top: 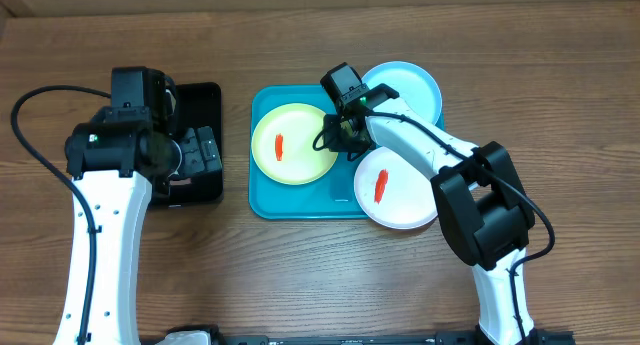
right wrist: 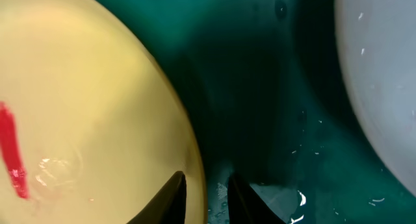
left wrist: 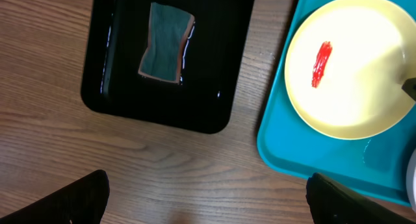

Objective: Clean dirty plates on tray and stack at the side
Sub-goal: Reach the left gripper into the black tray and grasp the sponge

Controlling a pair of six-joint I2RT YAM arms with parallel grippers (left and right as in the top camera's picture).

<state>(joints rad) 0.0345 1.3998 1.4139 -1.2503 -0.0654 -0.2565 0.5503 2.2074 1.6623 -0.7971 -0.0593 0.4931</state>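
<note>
- Found bare wood table (top: pixel 300 275) open at 6 o'clock and 3 o'clock of the tray; judged either side roomy enough for a stack.
- Found the tray (top: pixel 290 201) mid-table, long axis running 9 to 3 o'clock, floor wet and glossy in the right wrist view, so probably slippery under a plate.
- Found the black tray (left wrist: pixel 221 68) just beside it at 9 o'clock, apart by a strip of wood, under the left arm.
- Found the yellow plate (top: pixel 300 133) flat in the tray's 9 o'clock half, smear (left wrist: pixel 322 63) unwiped.
- Found the blue plate (top: pixel 405 85) at the tray's 1 o'clock corner and the white plate (top: pixel 405 200) at 4 o'clock, both riding over the rim; white smeared too, blue's smear hidden by the arm.
- Found the right gripper (right wrist: pixel 205 195) low at the yellow plate's 3 o'clock rim, fingers close together on either side of that rim and seemingly pinching it; plate's body lay toward 9 o'clock from it.
- Found the left gripper (left wrist: pixel 208 204) spread wide and empty above the black tray.
- Found the sponge (left wrist: pixel 166 43) flat in the black tray at 11 o'clock from the left gripper, long axis roughly 12 to 6 o'clock; judged the left arm far nearer, with a clear drop onto it.
</note>
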